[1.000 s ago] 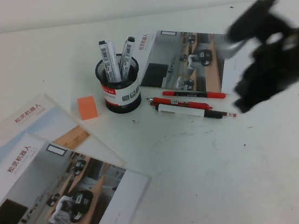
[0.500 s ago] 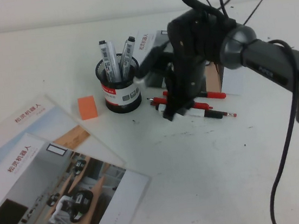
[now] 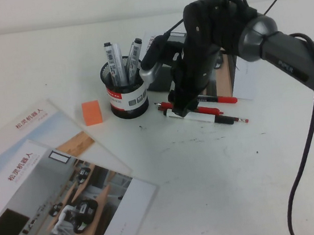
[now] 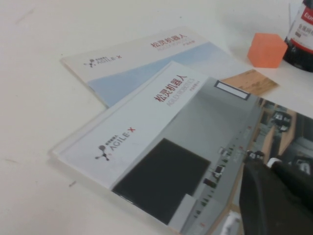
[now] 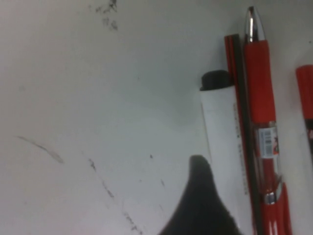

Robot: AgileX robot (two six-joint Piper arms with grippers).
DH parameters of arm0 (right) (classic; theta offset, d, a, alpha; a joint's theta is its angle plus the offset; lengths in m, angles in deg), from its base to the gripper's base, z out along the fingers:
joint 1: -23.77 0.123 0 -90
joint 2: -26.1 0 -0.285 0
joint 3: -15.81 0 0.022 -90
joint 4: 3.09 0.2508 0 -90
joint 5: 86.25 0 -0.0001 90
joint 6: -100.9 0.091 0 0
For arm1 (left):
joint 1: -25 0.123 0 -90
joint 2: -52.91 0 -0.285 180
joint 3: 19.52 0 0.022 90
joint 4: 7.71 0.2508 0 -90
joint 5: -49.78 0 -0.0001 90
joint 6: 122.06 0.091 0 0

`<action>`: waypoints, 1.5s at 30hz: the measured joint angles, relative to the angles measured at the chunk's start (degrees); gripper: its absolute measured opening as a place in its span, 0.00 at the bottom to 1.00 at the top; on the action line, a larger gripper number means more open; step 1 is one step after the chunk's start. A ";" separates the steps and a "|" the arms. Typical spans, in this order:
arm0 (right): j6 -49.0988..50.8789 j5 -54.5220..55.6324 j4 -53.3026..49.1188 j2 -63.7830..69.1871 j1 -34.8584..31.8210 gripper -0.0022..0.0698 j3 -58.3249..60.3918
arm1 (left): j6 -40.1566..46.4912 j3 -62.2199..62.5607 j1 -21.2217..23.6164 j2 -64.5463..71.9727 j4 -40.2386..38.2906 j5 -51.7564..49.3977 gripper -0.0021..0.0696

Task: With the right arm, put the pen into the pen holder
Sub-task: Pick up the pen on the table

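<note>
The right gripper [image 3: 178, 106] has swung in fast from the far right and now hangs low over the pen [image 3: 198, 116], which lies flat just under it, touching a red pen [image 3: 190, 109]. Its jaws have just opened wide, empty, so I think a grab comes next. The pen holder [image 3: 125, 90], close beside it, already has three markers. The left gripper [image 4: 279, 196] waits over a brochure [image 4: 161, 147]; it is shut and empty.

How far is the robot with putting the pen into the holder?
Done: nothing yet; the pen holder already had three markers standing in it. In hand: the right gripper is low over the white pen, which lies on the table beside the red pens; nothing is gripped yet. Left: grasp, lift, carry to the holder, drop in. The left gripper is over the brochures.
</note>
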 joint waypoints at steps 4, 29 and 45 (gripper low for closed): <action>-1.99 -0.06 1.74 0.00 -0.98 0.60 0.00 | 0.00 0.00 0.00 0.00 -2.67 0.00 0.03; -7.16 0.21 1.52 1.88 -1.43 0.55 1.22 | 0.00 0.00 0.00 0.00 -3.52 -0.19 0.03; -7.64 -0.39 3.30 2.87 -1.56 0.33 0.73 | 0.00 0.00 0.00 0.00 -3.52 -0.19 0.03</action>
